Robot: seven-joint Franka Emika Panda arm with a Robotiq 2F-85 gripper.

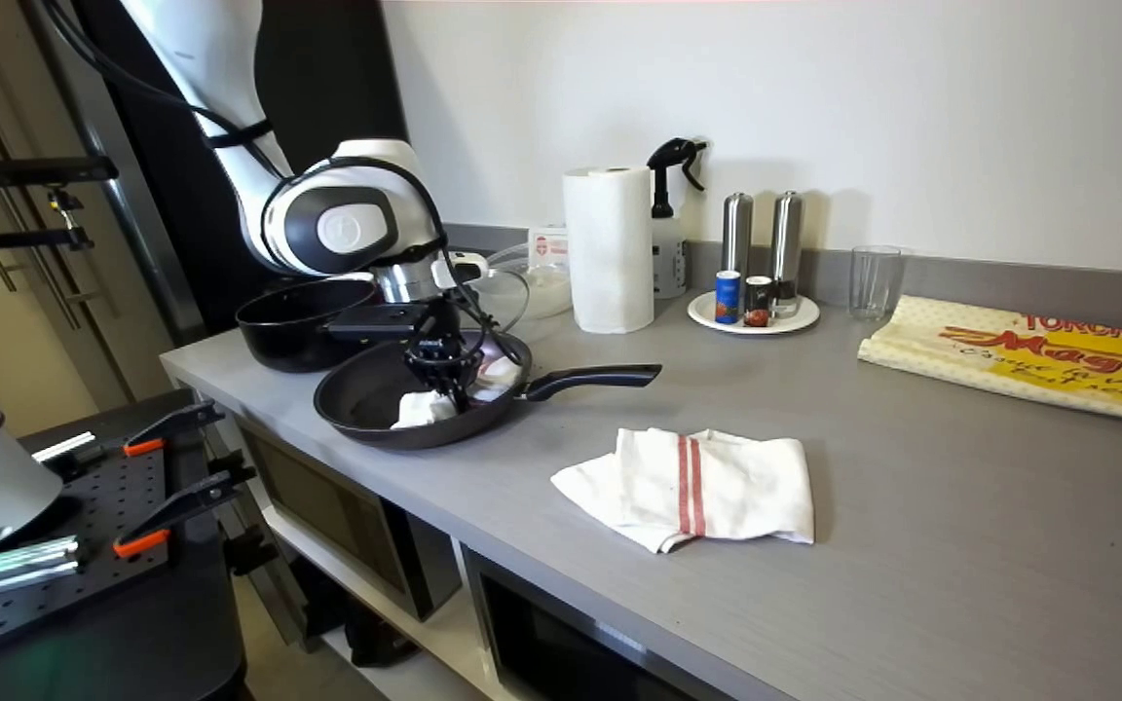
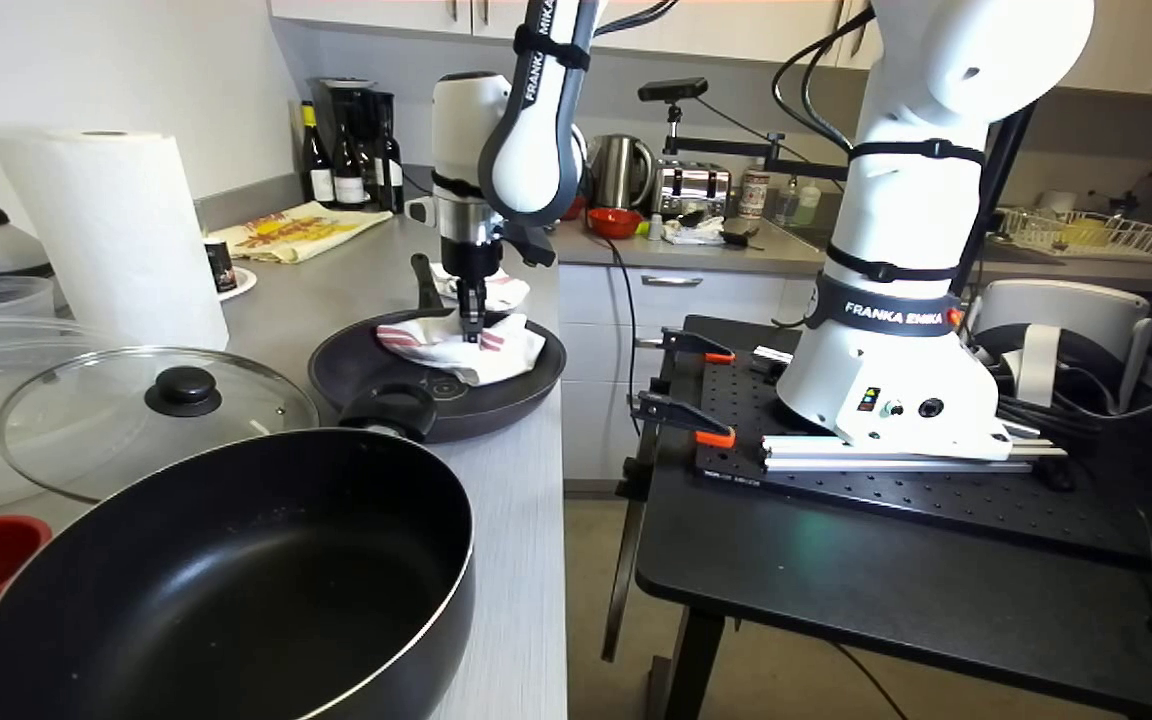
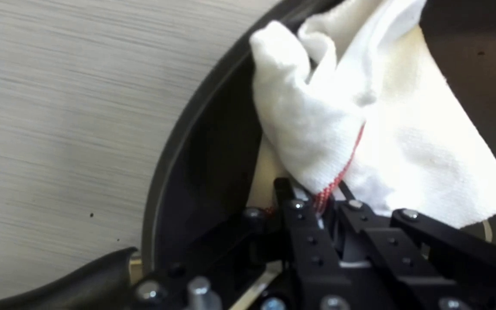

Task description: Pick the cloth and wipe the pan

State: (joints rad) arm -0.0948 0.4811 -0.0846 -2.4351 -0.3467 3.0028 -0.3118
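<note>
A white cloth with red stripes (image 2: 511,358) lies bunched in the black frying pan (image 2: 348,362). It also shows in an exterior view (image 1: 422,409) and in the wrist view (image 3: 308,116). My gripper (image 3: 312,189) is shut on the cloth; a fold with a red edge runs between the fingers. The gripper is inside the pan (image 1: 358,394), pointing down, in both exterior views (image 1: 462,394). Part of the cloth spreads flat on the pan floor in the wrist view. The fingertips are partly hidden by the cloth. The pan's handle (image 1: 590,380) points along the counter.
A second folded white cloth with red stripes (image 1: 717,492) lies on the counter near the handle. A deep black pot (image 2: 236,580) and a glass lid (image 2: 151,420) stand beside the pan. A paper towel roll (image 1: 610,251) and a plate with shakers (image 1: 754,321) stand behind.
</note>
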